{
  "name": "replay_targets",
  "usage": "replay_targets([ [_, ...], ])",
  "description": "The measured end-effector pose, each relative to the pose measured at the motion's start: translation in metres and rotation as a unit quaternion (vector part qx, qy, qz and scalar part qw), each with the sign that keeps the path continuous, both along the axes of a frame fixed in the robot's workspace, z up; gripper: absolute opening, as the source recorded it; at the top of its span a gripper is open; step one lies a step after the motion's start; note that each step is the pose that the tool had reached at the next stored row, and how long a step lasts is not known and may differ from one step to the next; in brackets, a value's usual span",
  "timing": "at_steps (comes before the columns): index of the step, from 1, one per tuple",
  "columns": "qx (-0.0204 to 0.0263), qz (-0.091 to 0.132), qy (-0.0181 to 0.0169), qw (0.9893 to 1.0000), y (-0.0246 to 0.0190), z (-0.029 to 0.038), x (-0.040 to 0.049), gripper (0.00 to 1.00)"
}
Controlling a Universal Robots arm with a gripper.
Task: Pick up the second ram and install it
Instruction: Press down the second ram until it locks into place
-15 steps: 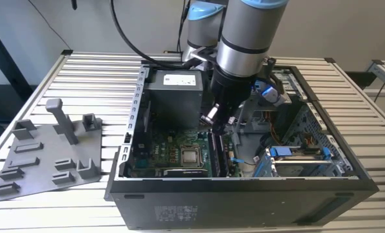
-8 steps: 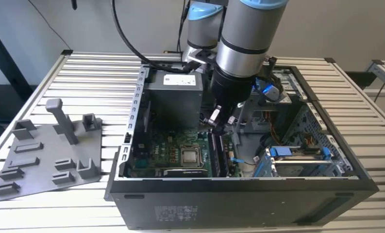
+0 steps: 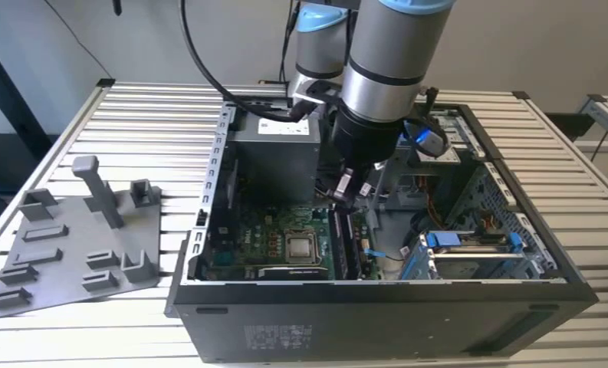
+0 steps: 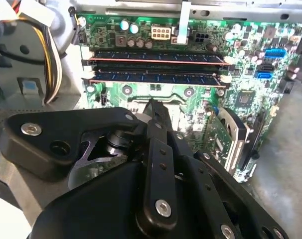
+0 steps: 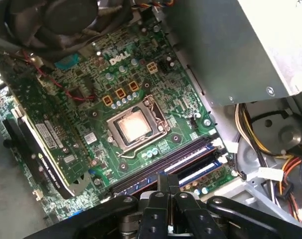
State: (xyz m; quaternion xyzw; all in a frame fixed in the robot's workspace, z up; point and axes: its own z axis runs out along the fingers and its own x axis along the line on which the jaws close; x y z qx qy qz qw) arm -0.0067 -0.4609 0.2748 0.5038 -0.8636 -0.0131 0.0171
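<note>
— So where do we stand with the second ram (image 4: 156, 77)?

— We see two sticks lying side by side in the long slots of the motherboard (image 5: 81, 87) in the second wrist view. We judge the nearer one to be ours, with its white end latches seemingly upright, though we cannot tell whether it is fully pressed home.

— And the gripper (image 4: 152, 107)?

— We have it down inside the computer case (image 3: 386, 307), above the board just beside the slots. Its fingers look drawn together with nothing between them, apart from the stick.

— What about the fixture plate (image 3: 73, 245)?

— We see it on the counter (image 3: 160, 103) at the exterior view's left, with no stick on it.

— So how far along are we?

— We judge picking and placing done, with seating unconfirmed.
</note>
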Motion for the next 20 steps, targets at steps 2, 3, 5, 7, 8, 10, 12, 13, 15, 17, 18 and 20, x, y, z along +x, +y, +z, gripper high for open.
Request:
replay_targets([
  [2, 0.0001, 0.011, 0.0000, 0.9999, 0.0000, 0.0000, -0.0001, 0.11],
  [3, 0.0000, 0.016, 0.0000, 0.9999, 0.0000, 0.0000, -0.0001, 0.11],
  [5, 0.0000, 0.025, 0.0000, 0.9997, 0.0000, 0.0000, -0.0003, 0.11],
  [7, 0.0000, 0.033, 0.0000, 0.9995, 0.0000, -0.0001, -0.0004, 0.11],
  [8, 0.0000, 0.038, 0.0000, 0.9993, 0.0000, -0.0001, -0.0005, 0.11],
  [10, 0.0000, 0.046, 0.0000, 0.9990, 0.0000, -0.0001, -0.0008, 0.11],
  [12, 0.0000, 0.054, 0.0000, 0.9986, 0.0000, -0.0001, -0.0010, 0.11],
  [13, 0.0000, 0.057, 0.0000, 0.9983, 0.0000, -0.0001, -0.0011, 0.11],
  [15, 0.0000, 0.067, 0.0000, 0.9978, 0.0000, -0.0001, -0.0016, 0.11],
  [17, 0.0000, 0.077, 0.0000, 0.9971, 0.0000, -0.0002, -0.0019, 0.11],
  [18, 0.0000, 0.082, 0.0000, 0.9966, 0.0000, -0.0002, -0.0022, 0.11],
  [20, -0.0001, 0.094, 0.0000, 0.9955, 0.0000, -0.0006, -0.0027, 0.11],
])
